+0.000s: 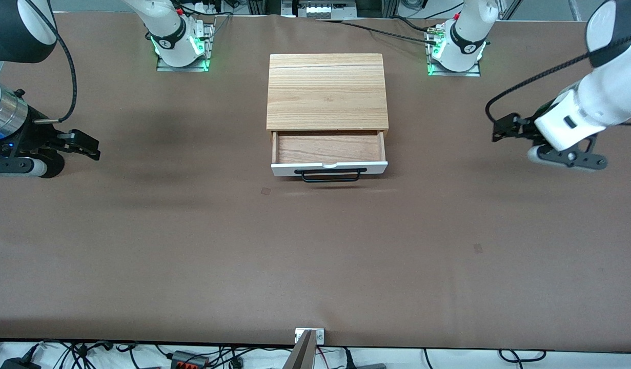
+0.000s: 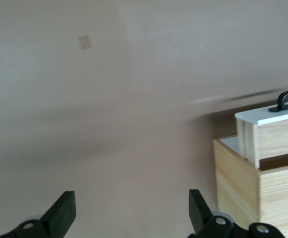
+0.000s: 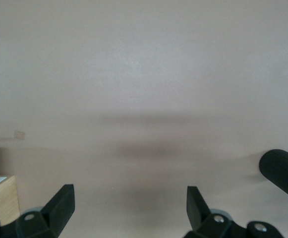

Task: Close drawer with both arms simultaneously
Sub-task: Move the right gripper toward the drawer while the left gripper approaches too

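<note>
The drawer (image 1: 328, 148) stands pulled out of the light wooden box (image 1: 326, 92), toward the front camera. Its white front panel (image 1: 294, 168) carries a black bar handle (image 1: 330, 177), and its reddish-brown inside is bare. My left gripper (image 1: 500, 129) hovers open over the table, well off toward the left arm's end. In the left wrist view the left gripper (image 2: 131, 210) holds nothing, with the drawer (image 2: 267, 119) off to one side. My right gripper (image 1: 87, 145) hovers open toward the right arm's end. The right gripper (image 3: 129, 206) is empty, with a box corner (image 3: 0, 206) at the edge.
The brown table mat (image 1: 315, 256) stretches wide around the box. The two arm bases (image 1: 179, 43) (image 1: 456, 48) stand at the table's edge farthest from the front camera. A black ribbed cylinder (image 3: 282, 171) shows at the edge of the right wrist view.
</note>
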{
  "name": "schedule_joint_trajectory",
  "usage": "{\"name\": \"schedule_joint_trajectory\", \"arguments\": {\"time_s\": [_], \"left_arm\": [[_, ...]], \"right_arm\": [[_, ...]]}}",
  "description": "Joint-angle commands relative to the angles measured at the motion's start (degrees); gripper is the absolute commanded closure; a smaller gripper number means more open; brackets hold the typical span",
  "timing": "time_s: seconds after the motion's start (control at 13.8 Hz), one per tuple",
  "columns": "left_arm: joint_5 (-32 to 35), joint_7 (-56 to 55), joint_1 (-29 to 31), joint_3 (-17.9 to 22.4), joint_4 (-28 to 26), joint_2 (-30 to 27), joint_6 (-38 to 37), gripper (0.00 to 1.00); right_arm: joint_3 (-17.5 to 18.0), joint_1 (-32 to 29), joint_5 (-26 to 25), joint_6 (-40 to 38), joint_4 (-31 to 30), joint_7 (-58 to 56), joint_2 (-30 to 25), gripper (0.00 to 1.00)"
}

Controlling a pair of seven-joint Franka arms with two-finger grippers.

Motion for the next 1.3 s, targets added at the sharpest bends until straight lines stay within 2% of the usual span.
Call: {"name": "schedule_joint_trajectory", "arguments": {"time_s": [0.0, 0.14, 0.36, 0.58, 0.8, 0.94, 1.23], "left_arm": [[-4.7, 1.1, -0.7, 0.0, 1.9, 4.8, 4.4, 0.00], [-7.3, 0.6, -2.1, 0.0, 1.7, 7.0, 9.2, 0.00], [-11.0, 0.4, -3.8, 0.0, 1.6, 10.4, 15.8, 0.00], [-18.0, 0.4, -5.1, 0.0, 1.5, 13.7, 22.7, 0.00], [-23.4, 1.0, -8.7, 0.0, 0.8, 17.1, 30.7, 0.00], [-28.1, 1.2, -11.1, -0.3, 0.7, 19.4, 34.7, 0.00], [-29.1, 1.1, -12.6, -2.3, -0.5, 22.7, 37.0, 0.00]], "right_arm": [[0.1, 2.6, 2.5, 5.1, -0.2, -0.5, 2.8, 0.00], [0.1, 5.1, 6.9, 9.9, -0.2, 0.3, 7.1, 0.00], [0.1, 6.4, 15.2, 11.4, -0.2, 0.5, 10.1, 0.00], [0.1, 7.7, 18.8, 12.8, -0.2, -0.3, 13.4, 0.00], [0.1, 10.2, 25.1, 14.8, -0.2, -0.3, 16.1, 0.00], [0.1, 11.3, 26.3, 17.3, -0.2, -0.4, 17.3, 0.00], [0.1, 13.0, 29.1, 22.9, -0.3, -0.3, 18.9, 0.00]]}}
